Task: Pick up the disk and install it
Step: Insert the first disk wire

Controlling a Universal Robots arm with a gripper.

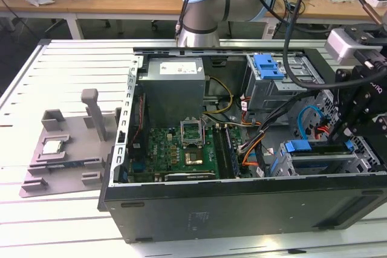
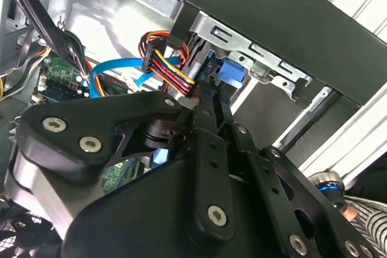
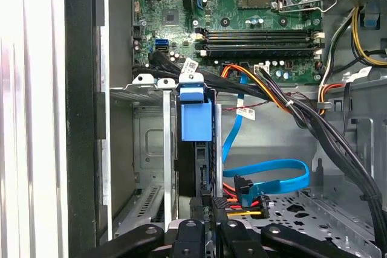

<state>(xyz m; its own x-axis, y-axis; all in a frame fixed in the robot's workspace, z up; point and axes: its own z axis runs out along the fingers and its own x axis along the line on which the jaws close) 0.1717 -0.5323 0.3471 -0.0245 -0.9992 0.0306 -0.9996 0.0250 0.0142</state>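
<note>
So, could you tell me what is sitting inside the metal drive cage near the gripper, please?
In the first wrist view the disk stands on edge in the drive cage, its blue carrier tab facing out. The gripper is at its near edge. The disk's label and far end are hidden by the cage.

My arm (image 1: 208, 1) comes in from the far side of the exterior view and bends over toward that view's right, wrist pointing down. The gripper (image 1: 349, 126) hangs low there, its black fingers (image 2: 208, 104) drawn close together; both wrist views show them nearly parallel, tips pinched narrow.
</note>
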